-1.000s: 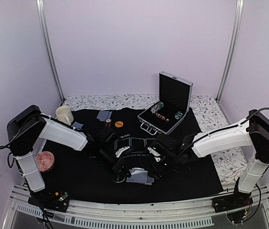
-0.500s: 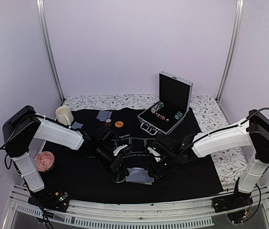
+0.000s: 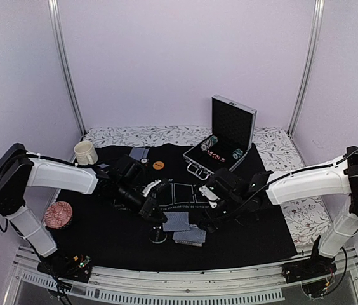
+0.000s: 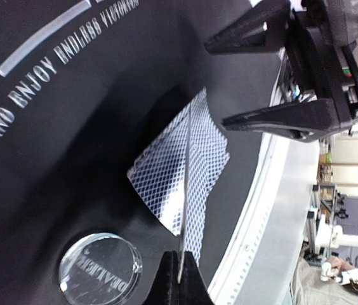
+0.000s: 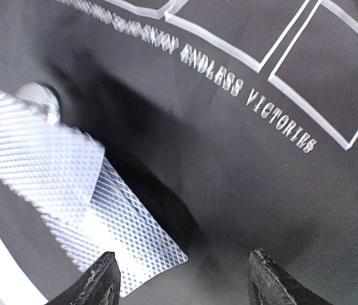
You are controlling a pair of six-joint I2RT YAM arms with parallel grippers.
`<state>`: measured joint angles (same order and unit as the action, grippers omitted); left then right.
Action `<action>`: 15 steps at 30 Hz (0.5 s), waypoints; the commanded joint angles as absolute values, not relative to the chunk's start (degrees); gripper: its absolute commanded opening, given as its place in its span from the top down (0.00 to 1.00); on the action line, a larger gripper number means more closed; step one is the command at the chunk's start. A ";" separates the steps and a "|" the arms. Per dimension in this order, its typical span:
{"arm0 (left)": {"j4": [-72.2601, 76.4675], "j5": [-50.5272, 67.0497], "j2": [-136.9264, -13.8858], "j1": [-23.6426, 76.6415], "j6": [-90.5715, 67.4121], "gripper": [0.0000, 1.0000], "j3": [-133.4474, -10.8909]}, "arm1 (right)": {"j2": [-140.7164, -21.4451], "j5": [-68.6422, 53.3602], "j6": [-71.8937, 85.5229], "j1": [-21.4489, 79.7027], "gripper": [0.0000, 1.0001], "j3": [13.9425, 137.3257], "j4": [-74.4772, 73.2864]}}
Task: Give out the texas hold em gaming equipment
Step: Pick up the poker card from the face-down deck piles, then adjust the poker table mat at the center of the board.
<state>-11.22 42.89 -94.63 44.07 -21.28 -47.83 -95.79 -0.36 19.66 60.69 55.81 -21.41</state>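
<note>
My left gripper point(image 3: 162, 216) is shut on the edge of a grey-blue-backed playing card point(image 3: 178, 221) and holds it just above the black mat. In the left wrist view point(image 4: 179, 274) the card point(image 4: 186, 190) shows edge-on between the jaws. A deck of cards lies on the mat below it point(image 4: 157, 175). A clear dealer disc point(image 3: 158, 238) lies next to them point(image 4: 99, 272). My right gripper point(image 3: 208, 215) is open and empty, just right of the cards point(image 5: 185, 279). The deck lies by its left finger.
The open silver case point(image 3: 220, 152) with chips stands at the back right. A cream mug point(image 3: 85, 152), more cards point(image 3: 139, 153), an orange disc point(image 3: 159, 164) and small chips point(image 3: 144, 162) sit at the back left. A reddish round disc point(image 3: 58, 214) lies at the mat's left edge.
My left gripper has lifted one card off the deck and drawn it back and left. The rest of the deck stays on the mat. My right gripper has shifted slightly back.
</note>
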 commanded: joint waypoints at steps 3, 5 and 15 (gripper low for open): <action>-6.44 42.56 -89.80 40.71 -24.15 1.00 -45.49 | -88.28 -3.89 18.13 56.23 0.29 55.51 -21.73; -5.95 42.39 -89.22 39.65 -25.06 1.00 -45.00 | -86.51 -3.69 18.15 53.88 0.28 54.58 -22.83; -7.03 35.14 -82.62 30.95 -27.39 1.00 -40.51 | -84.59 -3.60 13.17 20.75 0.23 49.36 -27.36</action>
